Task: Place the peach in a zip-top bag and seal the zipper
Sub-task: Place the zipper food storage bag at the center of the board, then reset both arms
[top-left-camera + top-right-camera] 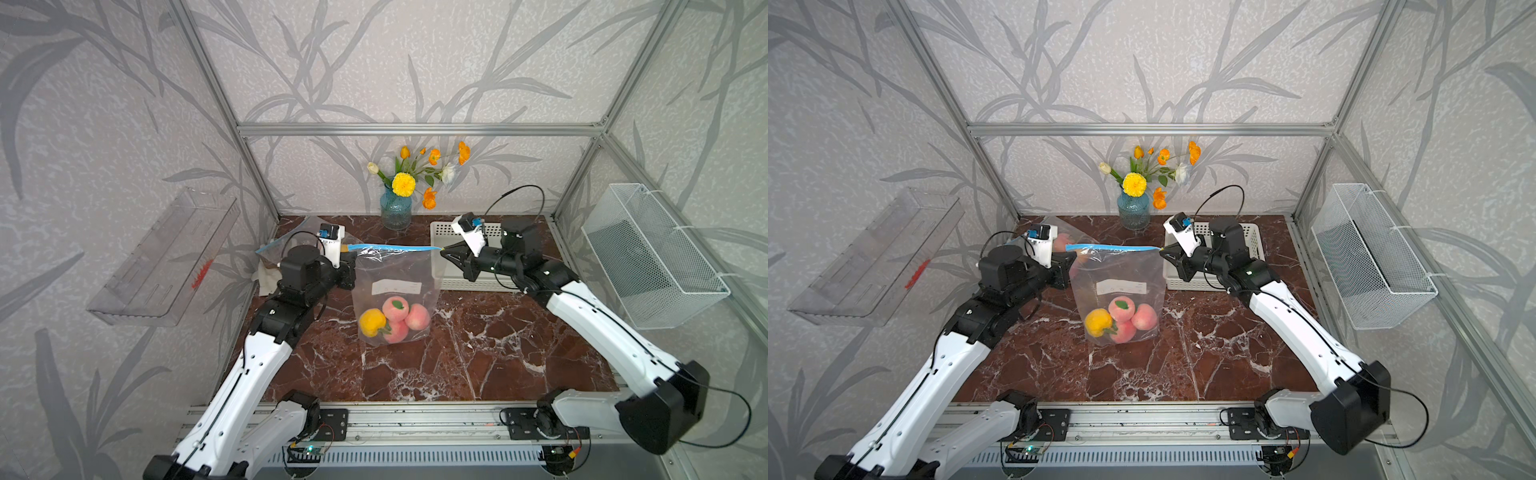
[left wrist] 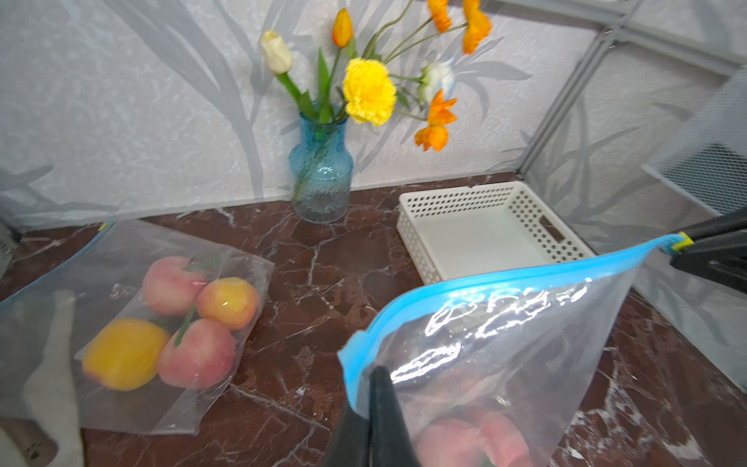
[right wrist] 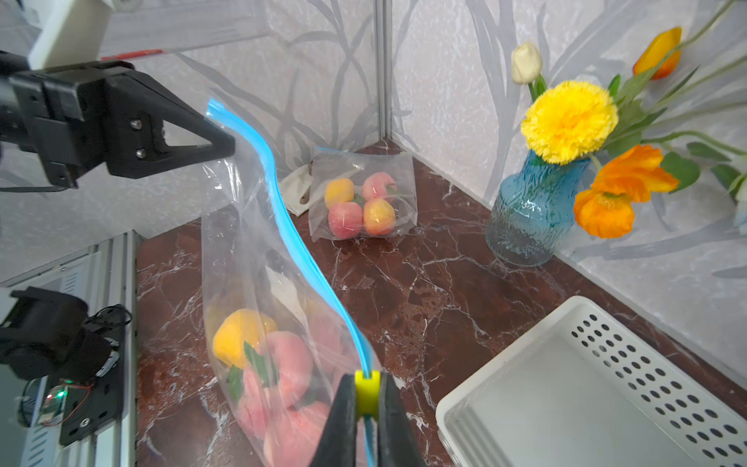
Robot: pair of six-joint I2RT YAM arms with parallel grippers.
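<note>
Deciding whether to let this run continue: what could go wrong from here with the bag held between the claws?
Right claw grips only the small yellow slider; it may slip off. Left claw pinches just one end of the blue zipper strip, so the peaches could drag the bag free.

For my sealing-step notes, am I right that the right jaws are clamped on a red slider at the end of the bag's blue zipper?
The slider is yellow, not red, as the right wrist view shows; the rest holds.
</note>
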